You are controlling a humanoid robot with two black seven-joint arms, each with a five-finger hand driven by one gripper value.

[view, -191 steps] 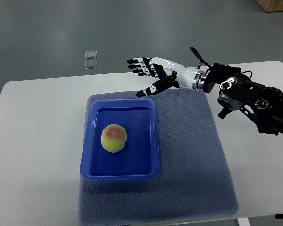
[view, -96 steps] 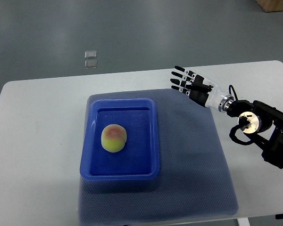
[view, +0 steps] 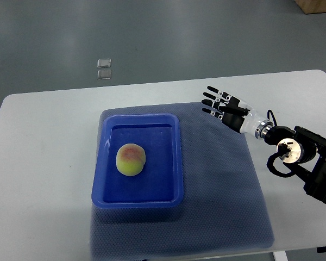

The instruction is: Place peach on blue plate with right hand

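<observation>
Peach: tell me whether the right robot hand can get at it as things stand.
Probably yes. The peach lies uncovered in the blue plate, and only bare mat separates it from the open right robot hand.

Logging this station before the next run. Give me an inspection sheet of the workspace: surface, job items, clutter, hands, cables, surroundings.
Surface: white table with a grey-blue textured mat laid on it.
Job items: peach lies inside the blue plate, a rectangular tray on the mat's left part.
Clutter: nothing seen on the table.
Hands: right hand open, fingers spread, holds nothing, over the mat to the right of the plate and clear of it. Left hand not in view.
Cables: black cable loops at the right wrist, clear of the plate.
Surroundings: grey floor with two small clear squares; a brown box corner at top right.
</observation>
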